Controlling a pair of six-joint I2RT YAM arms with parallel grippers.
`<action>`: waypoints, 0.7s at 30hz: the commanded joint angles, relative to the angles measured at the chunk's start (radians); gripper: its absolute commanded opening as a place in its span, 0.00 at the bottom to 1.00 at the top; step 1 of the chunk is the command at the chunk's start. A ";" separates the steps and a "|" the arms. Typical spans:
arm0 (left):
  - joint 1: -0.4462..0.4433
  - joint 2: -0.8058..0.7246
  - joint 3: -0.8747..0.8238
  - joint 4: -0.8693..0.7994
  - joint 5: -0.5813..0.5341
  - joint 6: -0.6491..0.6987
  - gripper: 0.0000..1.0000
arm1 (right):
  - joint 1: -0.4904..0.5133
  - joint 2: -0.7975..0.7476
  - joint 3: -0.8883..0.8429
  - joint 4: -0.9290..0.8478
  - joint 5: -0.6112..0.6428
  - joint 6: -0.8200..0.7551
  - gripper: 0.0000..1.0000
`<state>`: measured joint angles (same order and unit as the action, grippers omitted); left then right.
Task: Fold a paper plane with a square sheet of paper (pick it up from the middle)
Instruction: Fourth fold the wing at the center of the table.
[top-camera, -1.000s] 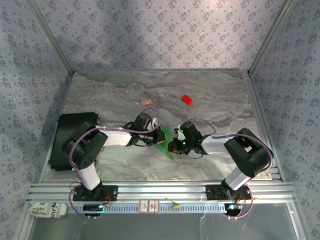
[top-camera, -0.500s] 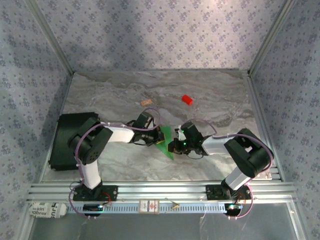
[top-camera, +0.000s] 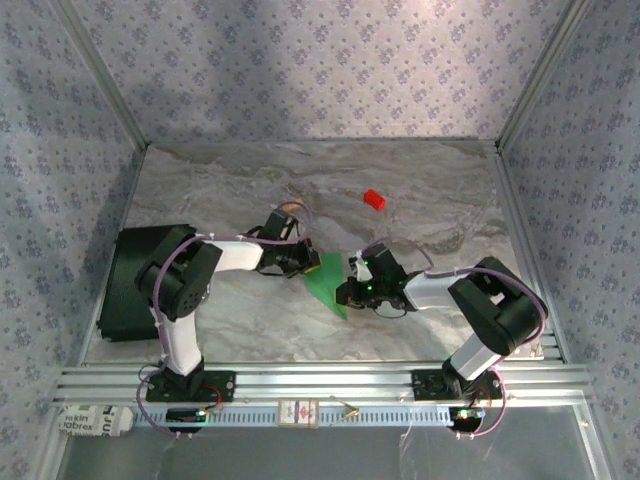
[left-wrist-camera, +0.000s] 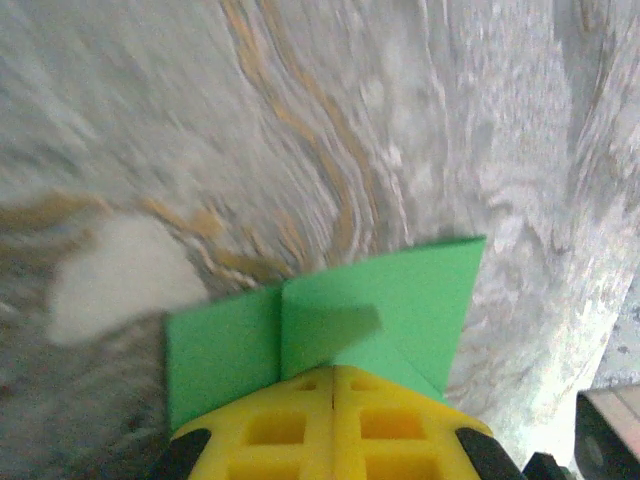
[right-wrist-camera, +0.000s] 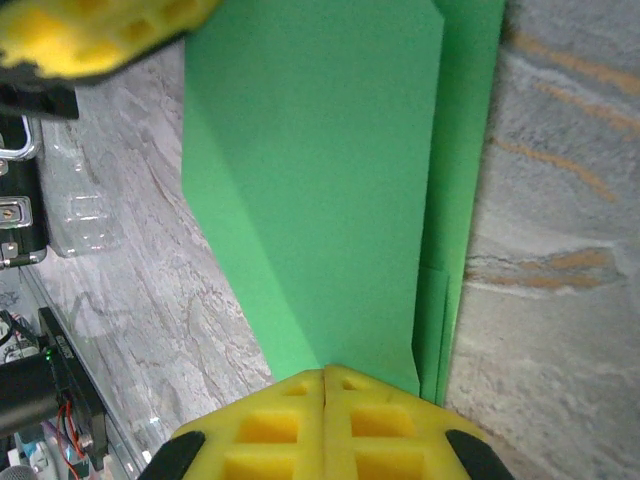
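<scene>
Partly folded green paper (top-camera: 326, 283) held down by the right gripper near the middle of the bench (top-camera: 430, 175); left gripper (top-camera: 303, 264) shut and moving over its far-left edge, yellow fingertips pressed together over the paper in the left wrist view; right gripper (top-camera: 347, 292) closed on its near-right end, fingertips likewise meeting on the folded layers in the right wrist view. The long axis of the paper runs obliquely, from the far end by the left gripper to a narrowing near end beside the right gripper; from the right gripper it extends straight ahead, a broad folded panel on top and a narrower strip along its right side; from the left gripper it lies just ahead and spreads rightward, with a crease and a corner flap. Each arm touches the paper, so neither is nearer; it rests on the bench. Open room, as judged: bare surface on the far and near sides; red block (top-camera: 374, 199) well apart toward the back; black case (top-camera: 125, 290) well to the left; a further fold would likely depend on the crease lying true between the two grippers.
</scene>
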<state>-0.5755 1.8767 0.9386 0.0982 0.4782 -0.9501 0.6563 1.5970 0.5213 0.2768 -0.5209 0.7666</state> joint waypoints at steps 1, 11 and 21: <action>0.042 0.024 0.036 -0.039 -0.063 0.041 0.01 | -0.004 0.042 -0.056 -0.192 0.034 -0.039 0.00; 0.077 0.002 0.069 -0.095 -0.066 0.074 0.01 | -0.015 0.028 -0.054 -0.205 0.022 -0.062 0.00; -0.007 -0.162 0.008 -0.098 -0.081 0.106 0.04 | -0.033 0.040 -0.024 -0.229 0.006 -0.086 0.00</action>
<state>-0.5377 1.7592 0.9653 0.0181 0.4011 -0.8829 0.6308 1.5970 0.5293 0.2325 -0.5659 0.7128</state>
